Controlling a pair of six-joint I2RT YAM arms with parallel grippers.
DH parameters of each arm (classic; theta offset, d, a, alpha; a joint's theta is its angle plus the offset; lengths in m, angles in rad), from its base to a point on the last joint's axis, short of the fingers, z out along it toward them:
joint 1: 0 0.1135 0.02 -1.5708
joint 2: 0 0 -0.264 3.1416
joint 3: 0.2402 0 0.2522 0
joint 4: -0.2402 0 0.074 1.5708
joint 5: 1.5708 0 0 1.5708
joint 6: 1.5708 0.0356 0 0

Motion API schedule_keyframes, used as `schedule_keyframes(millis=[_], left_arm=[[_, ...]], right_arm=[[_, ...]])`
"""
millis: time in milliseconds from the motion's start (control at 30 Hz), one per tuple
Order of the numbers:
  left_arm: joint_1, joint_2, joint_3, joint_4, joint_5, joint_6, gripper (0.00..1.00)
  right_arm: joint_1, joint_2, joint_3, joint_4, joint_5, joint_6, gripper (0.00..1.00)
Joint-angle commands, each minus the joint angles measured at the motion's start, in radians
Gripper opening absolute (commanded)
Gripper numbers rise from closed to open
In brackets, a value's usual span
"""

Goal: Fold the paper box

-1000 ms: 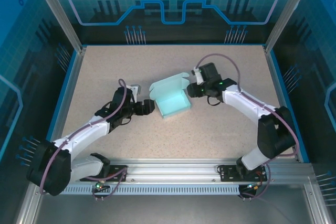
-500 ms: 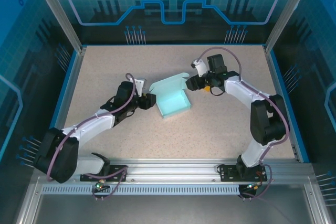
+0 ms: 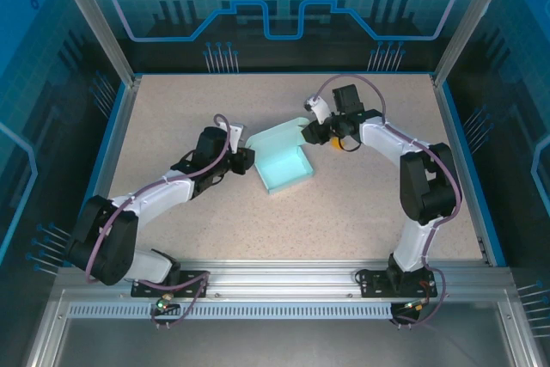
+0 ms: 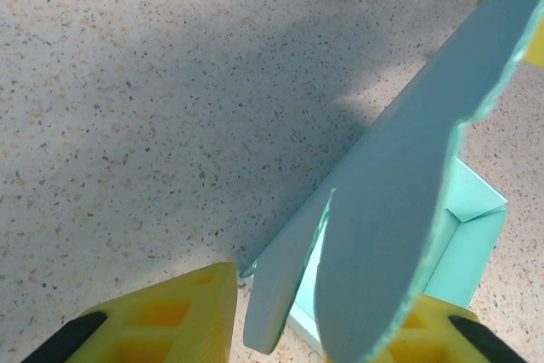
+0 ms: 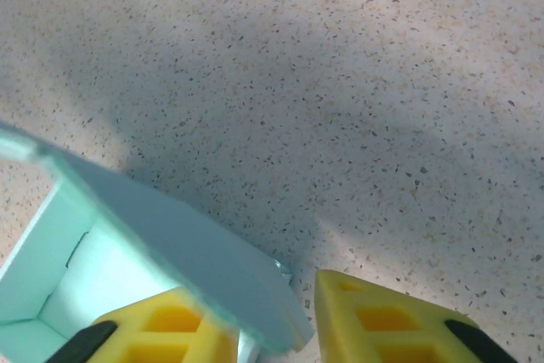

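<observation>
Pale light-blue card box [image 3: 284, 165] on speckled bench [image 3: 352, 204]; left claw [image 4: 316, 299] astride one flap [image 4: 382, 210], right claw [image 5: 255, 299] astride another (pinching or not: cannot tell).

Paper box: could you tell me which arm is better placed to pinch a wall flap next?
Probably the left: the paper box has upright flaps between the fingers of the left gripper. The right gripper has just one card flap between its fingers.

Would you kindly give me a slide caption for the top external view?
Left pincer and right pincer flank the half-folded paper box on the speckled table.
</observation>
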Motion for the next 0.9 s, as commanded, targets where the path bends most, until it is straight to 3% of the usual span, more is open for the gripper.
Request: schedule_keyframes(millis=[0, 300, 533, 867], left_arm=[[0.007, 0.022, 0.033, -0.011, 0.006, 0.022, 0.28], [0.007, 0.049, 0.047, -0.015, -0.004, 0.023, 0.19], [0.007, 0.063, 0.063, -0.04, -0.021, 0.003, 0.12], [0.005, 0.086, 0.13, -0.088, -0.138, -0.15, 0.03]], right_arm=[[0.011, 0.012, 0.023, -0.019, -0.021, -0.018, 0.23], [0.027, -0.014, 0.0, -0.007, 0.002, -0.009, 0.09], [0.055, -0.06, -0.042, 0.016, 0.106, 0.041, 0.03], [0.168, -0.167, -0.12, 0.071, 0.391, 0.364, 0.0]])
